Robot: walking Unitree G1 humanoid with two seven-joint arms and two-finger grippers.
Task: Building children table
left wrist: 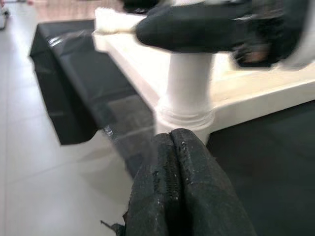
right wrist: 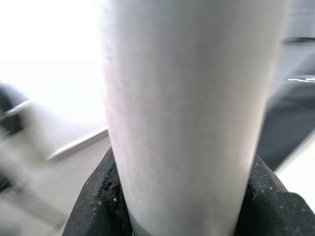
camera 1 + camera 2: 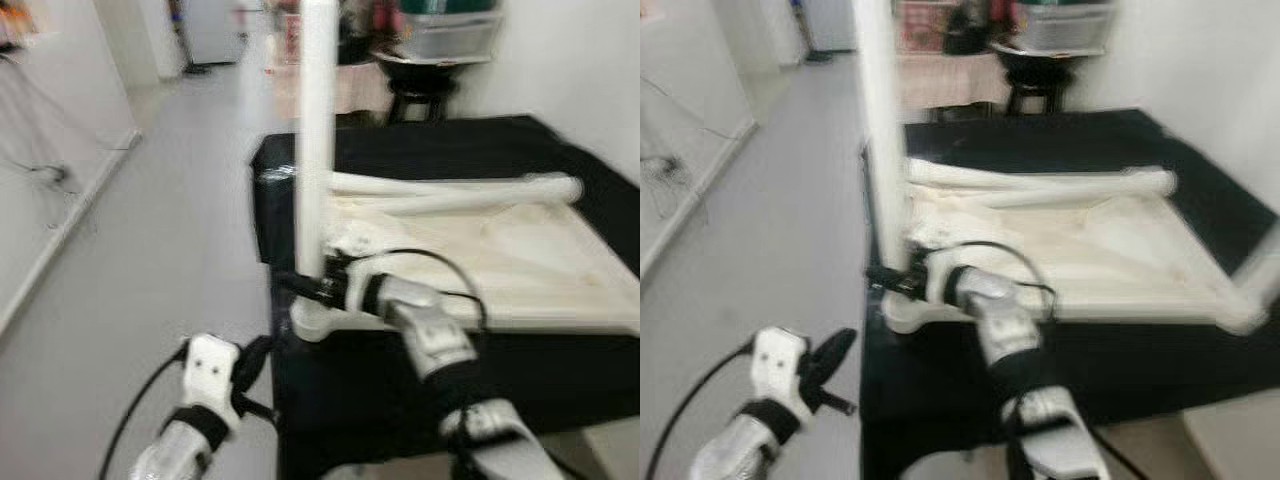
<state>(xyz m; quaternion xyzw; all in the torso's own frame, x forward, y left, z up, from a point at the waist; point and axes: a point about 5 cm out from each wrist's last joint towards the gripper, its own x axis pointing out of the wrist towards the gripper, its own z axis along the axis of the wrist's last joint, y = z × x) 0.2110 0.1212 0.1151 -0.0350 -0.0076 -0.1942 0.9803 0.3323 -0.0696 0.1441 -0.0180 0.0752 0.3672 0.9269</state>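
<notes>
on the black-draped work surface (image 3: 560, 370), seen from the left eye, an upside-down white plastic children's tabletop (image 3: 560, 265) lies flat with two loose white round legs (image 3: 450, 190) resting across its far side. at its near left corner a tall white cylindrical leg (image 3: 317, 140) stands upright in its socket, and the right gripper (image 3: 310, 285) pinches it low down, just above the collar. the right arm reaches forward with a bent elbow, wrist turned toward the robot's left. the left gripper (image 3: 255, 362) hangs below and to the left of that corner, off the edge of the surface.

from the right eye the same layout shows, with the upright leg blurred.

along the left wrist view, that gripper's black fingers (image 1: 182, 191) are pressed together with nothing between them, aimed at the leg's flared base.

along the right wrist view, the black pads (image 2: 98, 196) sit on either side of the white shaft, gripping it.

judging from this, the step is seating or twisting the leg home. it should go best if the shaft is kept plumb while turning, with the grip low for control, and the tabletop kept from sliding on the cloth.
</notes>
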